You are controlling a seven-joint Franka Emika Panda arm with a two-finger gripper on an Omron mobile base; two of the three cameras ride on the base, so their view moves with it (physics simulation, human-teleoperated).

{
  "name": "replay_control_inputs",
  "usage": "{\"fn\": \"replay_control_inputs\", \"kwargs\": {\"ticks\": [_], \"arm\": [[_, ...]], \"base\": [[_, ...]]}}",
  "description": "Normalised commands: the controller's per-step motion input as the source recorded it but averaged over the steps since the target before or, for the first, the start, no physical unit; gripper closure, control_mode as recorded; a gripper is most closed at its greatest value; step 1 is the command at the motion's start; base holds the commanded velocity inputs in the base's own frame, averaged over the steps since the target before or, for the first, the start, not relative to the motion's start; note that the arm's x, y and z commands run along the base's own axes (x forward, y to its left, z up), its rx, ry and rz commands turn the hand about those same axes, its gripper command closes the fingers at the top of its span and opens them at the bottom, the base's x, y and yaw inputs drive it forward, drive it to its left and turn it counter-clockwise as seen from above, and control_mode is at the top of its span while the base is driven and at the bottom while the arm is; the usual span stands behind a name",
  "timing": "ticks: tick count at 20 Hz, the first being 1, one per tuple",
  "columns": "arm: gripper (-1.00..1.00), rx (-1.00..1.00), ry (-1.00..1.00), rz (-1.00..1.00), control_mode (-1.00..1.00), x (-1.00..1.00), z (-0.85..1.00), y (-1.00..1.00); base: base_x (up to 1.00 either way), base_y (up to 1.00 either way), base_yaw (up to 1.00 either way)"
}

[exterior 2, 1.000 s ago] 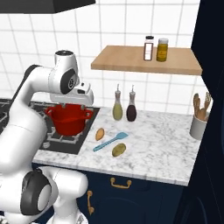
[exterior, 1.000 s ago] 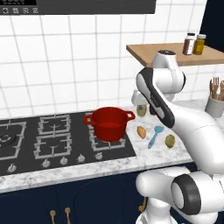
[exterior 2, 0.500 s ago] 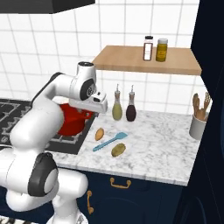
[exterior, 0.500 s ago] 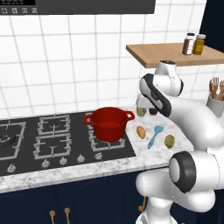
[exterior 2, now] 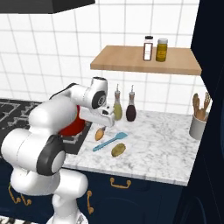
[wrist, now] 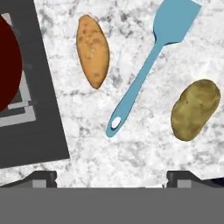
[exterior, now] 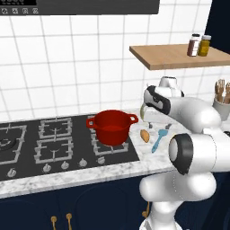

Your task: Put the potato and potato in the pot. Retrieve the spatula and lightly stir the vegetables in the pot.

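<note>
2 potatoes sit on the marble worktop [wrist: 144, 153] beside the stove: an orange-tan potato [wrist: 92, 50] close to the hob's edge, and a darker olive-brown potato [wrist: 194, 109] on the other side of the spatula [wrist: 146, 68]. That light-blue spatula lies flat between them, touching neither. Hanging over all 3 is the gripper [exterior 2: 105, 117], pointing down, its jaws spread wide and holding nothing. The red pot [exterior: 112, 126] stands on the right-hand burner, near the orange-tan potato. Further back, 2 bottles [exterior 2: 124, 106] stand by the tiled wall.
</note>
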Motion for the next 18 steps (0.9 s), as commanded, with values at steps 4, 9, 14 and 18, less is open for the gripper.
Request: {"fn": "replay_control_inputs", "kwargs": {"ticks": [4,9,14,18], "arm": [[-1.0,0.0,0.01,0.25,-1.0,0.22,-0.94,0.0],[-1.0,0.0,-0.02,0.34,-1.0,0.4,-0.51,0.0],[-1.0,0.0,-0.06,0.31,-1.0,0.49,-0.33,0.0],[-1.0,0.0,-0.16,0.2,-1.0,0.37,-0.21,0.0]], "base": [[0.0,0.0,0.0],[0.0,0.0,0.0],[0.0,0.0,0.0],[0.0,0.0,0.0]]}}
